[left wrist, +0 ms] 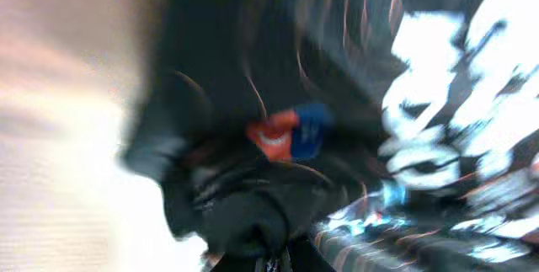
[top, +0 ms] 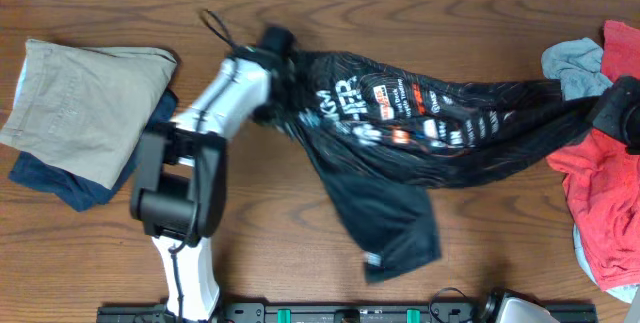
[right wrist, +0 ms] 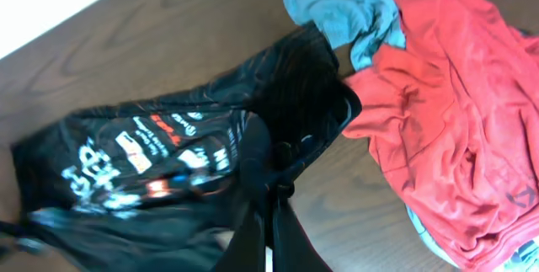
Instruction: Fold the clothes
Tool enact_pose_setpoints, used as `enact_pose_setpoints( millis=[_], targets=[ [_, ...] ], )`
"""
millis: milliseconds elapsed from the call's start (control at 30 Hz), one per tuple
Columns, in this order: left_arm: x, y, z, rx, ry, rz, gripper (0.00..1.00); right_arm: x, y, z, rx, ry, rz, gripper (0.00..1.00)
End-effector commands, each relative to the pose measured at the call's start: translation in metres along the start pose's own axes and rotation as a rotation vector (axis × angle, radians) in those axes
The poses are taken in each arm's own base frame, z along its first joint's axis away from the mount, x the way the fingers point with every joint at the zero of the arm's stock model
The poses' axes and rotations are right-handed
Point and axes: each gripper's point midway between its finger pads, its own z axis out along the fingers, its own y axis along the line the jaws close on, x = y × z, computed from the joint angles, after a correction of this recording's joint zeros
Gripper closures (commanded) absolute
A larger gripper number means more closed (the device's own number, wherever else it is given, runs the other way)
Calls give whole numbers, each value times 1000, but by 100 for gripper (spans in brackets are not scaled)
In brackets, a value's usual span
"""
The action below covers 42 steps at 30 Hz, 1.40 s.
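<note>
Across the middle of the desk [top: 480,23] the black jersey [top: 400,138] is stretched between both arms. My left gripper [top: 275,45] is clamped tight on its left end, and my right gripper [right wrist: 269,192] is pinched closed on the other end, beside a red garment [right wrist: 455,112]. White "KM" lettering reads clearly; the white and orange sponsor logos are too small to make out — and the left wrist view is blurred

Slick cloth jersey [top: 440,123], matt grained wood table [top: 80,263]
</note>
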Motion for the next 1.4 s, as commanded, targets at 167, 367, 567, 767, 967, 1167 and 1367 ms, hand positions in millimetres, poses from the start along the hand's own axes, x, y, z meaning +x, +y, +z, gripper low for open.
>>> enact_pose_setpoints(
  millis=[167,367,567,767,967,1167,1367],
  targets=[
    [-85,13,-85,144,-208,-77,54,27,-4,31,-2,121,26,99],
    [-16,18,-64,78,62,-117,35,49,1,59,-18,200,10,99],
    [45,42,-35,-110,247,-60,33,60,2,69,-17,231,-3,99],
    [74,57,6,-179,280,-22,31,59,2,69,-18,230,-7,99],
    [89,51,32,-171,269,27,30,59,3,69,-19,229,-7,99],
    [101,31,46,-164,259,102,30,60,3,69,-19,231,-7,99],
    [106,7,53,-148,233,165,30,60,2,69,-17,234,-6,99]
  ],
)
